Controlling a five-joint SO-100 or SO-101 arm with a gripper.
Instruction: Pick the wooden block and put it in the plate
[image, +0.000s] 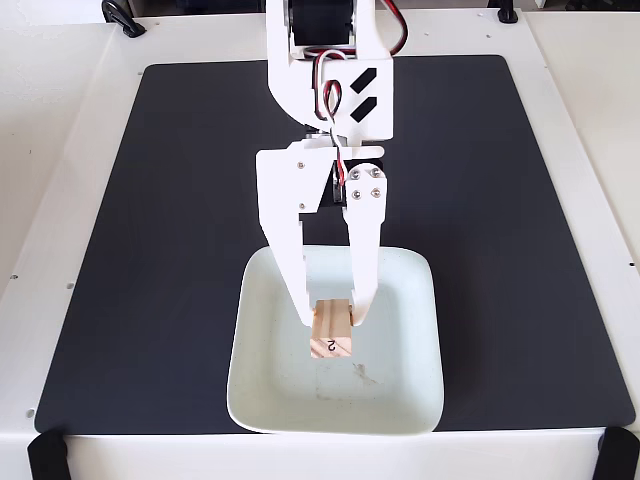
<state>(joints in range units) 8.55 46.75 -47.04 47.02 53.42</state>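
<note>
The white two-finger gripper (334, 318) reaches down from twelve o'clock in the fixed view and is clamped on the wooden block (332, 331), one finger (293, 262) pressed to the block's left side and the other finger (364, 262) to its right. The block, light tan, points its end face toward six o'clock, and a "2" is legible on that face. Gripper and block sit over the middle of the plate (262, 385), a pale mint-white square dish with rounded corners and a raised rim; whether the block's underside touches the plate floor cannot be told from this angle. A faint smudge shows on the plate floor at about five o'clock from the block. The plate rests at the six o'clock edge of a black mat (170, 220), which covers most of the white desk (50, 150). Red, black and white wires (328, 95) loop along the arm (330, 60) above the gripper. Black clamps (45, 455) hold the desk's near corners at seven and five o'clock.
</note>
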